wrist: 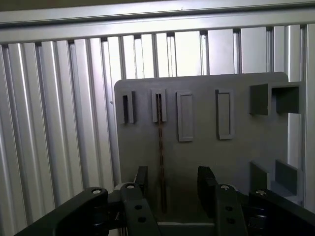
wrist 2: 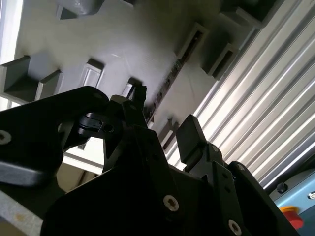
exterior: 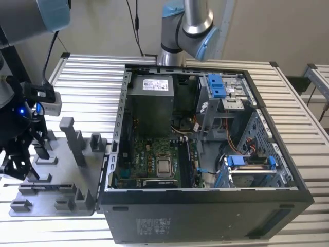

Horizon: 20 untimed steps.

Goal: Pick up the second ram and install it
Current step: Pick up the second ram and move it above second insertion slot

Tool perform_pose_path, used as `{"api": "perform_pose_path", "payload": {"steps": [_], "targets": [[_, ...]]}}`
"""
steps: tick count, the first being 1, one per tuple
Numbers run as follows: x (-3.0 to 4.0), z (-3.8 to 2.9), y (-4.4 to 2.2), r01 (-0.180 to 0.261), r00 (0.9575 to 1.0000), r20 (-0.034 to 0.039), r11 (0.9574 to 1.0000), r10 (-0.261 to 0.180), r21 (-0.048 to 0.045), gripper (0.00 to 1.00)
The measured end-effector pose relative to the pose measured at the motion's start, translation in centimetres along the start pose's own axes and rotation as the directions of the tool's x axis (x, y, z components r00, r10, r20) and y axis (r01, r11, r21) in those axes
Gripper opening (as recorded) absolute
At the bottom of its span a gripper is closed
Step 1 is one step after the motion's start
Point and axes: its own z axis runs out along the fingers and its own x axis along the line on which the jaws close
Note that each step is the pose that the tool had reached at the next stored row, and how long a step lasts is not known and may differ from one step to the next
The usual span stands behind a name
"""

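The second ram [wrist: 160,147] stands on its thin edge in a slot of the grey tray [wrist: 246,147]; it is a dark, slim strip. My gripper [wrist: 174,181] is open just above the tray, one black finger [wrist: 141,178] close beside the ram and the other finger [wrist: 206,181] further off, so the stick lies between them untouched. In the second wrist view the ram [wrist 2: 170,78] runs along its slot ahead of the gripper [wrist 2: 162,123]. In the exterior view the gripper [exterior: 18,162] hangs over the tray [exterior: 56,170] at the exterior view's left.
An open computer case [exterior: 205,206] lies beside the tray, with its motherboard [exterior: 149,162] and memory slots [exterior: 189,164] exposed. Grey upright posts [exterior: 72,136] rise from the tray. A second arm [exterior: 187,25] stands behind the case. The table [exterior: 87,82] is of ribbed metal slats.
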Motion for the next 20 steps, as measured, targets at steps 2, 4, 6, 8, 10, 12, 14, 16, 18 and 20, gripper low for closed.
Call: {"api": "perform_pose_path", "payload": {"steps": [2, 4, 6, 8, 10, 12, 14, 16, 18, 20], "targets": [[0.01, 0.29, 0.0, 0.0, 1.0, 0.002, 1.0, 0.0, -0.0001, 0.54], [0.02, 0.56, 0.0, 0.0, 1.0, 0.002, 1.0, 0.0, -0.0001, 0.54], [0.04, 0.75, -0.01, 0.0, 1.0, 0.0021, 1.0, 0.0, -0.0002, 0.54], [0.12, 0.89, 0.0, 0.0, 1.0, 0.0024, 1.0, 0.0, -0.0003, 0.54], [0.21, 1.08, 0.07, 0.002, 1.0, 0.0042, 1.0, -0.002, 0.0005, 0.54], [0.33, 1.24, 0.18, 0.006, 1.0, 0.007, 1.0, -0.006, 0.0024, 0.54], [0.43, 1.41, 0.28, 0.009, 0.9999, 0.0099, 0.9999, -0.009, 0.0049, 0.54], [0.51, 1.59, 0.35, 0.012, 0.9999, 0.012, 0.9999, -0.012, 0.0068, 0.54], [0.56, 1.81, 0.41, 0.016, 0.9998, 0.0144, 0.9998, -0.016, 0.0089, 0.54], [0.62, 2.03, 0.5, 0.02, 0.9997, 0.0168, 0.9997, -0.02, 0.0116, 0.54]]}}
